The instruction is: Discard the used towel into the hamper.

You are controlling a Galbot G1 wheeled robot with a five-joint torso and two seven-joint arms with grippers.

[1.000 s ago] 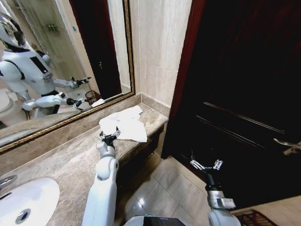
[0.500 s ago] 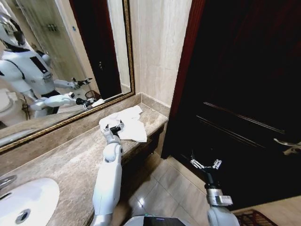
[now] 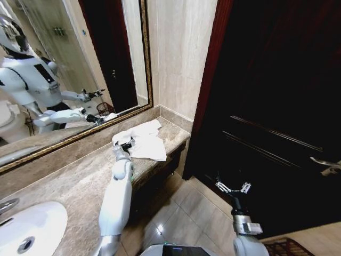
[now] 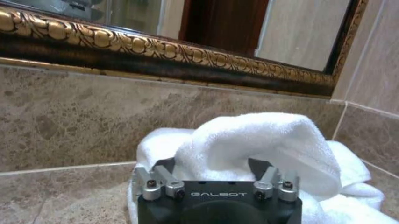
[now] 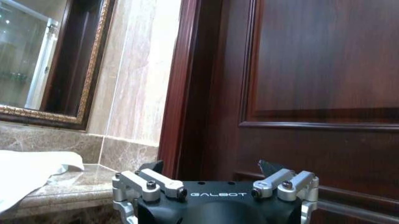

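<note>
the left gripper (image 3: 126, 145) is reaching out over the marble counter (image 3: 80, 184) and sitting right at the near edge of the white towel (image 3: 143, 141), which is lying crumpled near the counter's far end, below the gold-framed mirror (image 3: 69, 69). in the left wrist view a raised fold of the towel (image 4: 262, 149) is bulging up between the two spread fingers (image 4: 163, 164), so the jaws are looking open around it rather than clamped; i would judge the cloth not yet pinched. the towel is stretching away from the fingers toward the wall corner, its longer run going roughly along the counter's length, so the hump straight ahead of the fingertips is the part to close on.

the right gripper (image 3: 233, 187) is hanging low in front of the dark wooden door (image 3: 277, 106), fingers apart and holding nothing, well apart from the towel. the left arm is plainly the nearer one. the hamper (image 3: 287, 247) is showing as a reddish woven rim on the floor by the right arm's base.
</note>
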